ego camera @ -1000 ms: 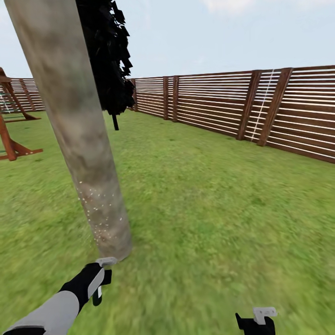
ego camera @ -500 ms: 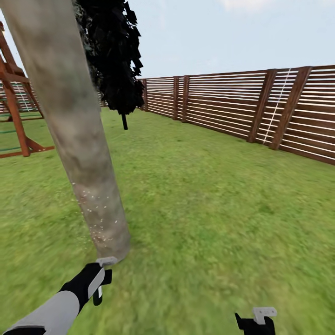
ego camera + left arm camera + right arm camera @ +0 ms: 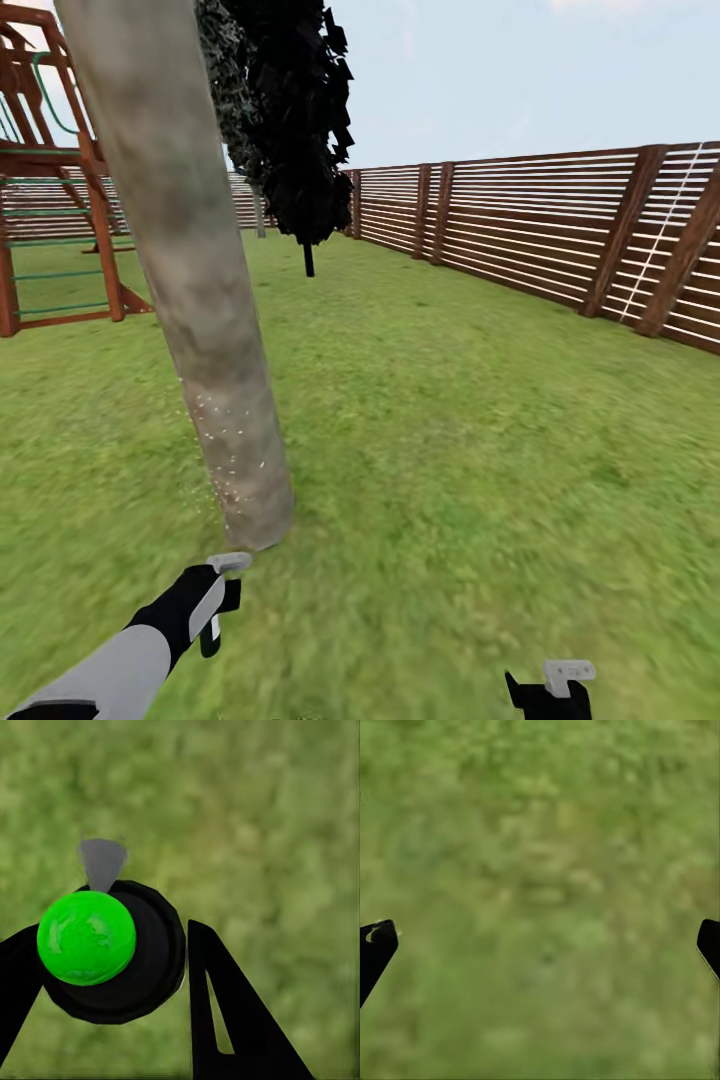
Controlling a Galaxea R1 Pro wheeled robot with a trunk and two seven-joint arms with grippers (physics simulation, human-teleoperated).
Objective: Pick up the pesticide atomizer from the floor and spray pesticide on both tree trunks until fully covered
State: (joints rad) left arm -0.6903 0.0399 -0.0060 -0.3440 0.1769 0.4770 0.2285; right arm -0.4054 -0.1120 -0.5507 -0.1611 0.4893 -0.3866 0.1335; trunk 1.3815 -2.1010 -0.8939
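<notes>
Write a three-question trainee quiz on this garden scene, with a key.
1. True or false: white specks dot the whole trunk.
2. What does the left gripper hold? A) atomizer B) rake C) nothing
3. Fill in: the right gripper hangs open over ____.

Key: 1 false, specks show on the lower part alone. 2 A, its green top sits between the fingers. 3 grass.
</notes>
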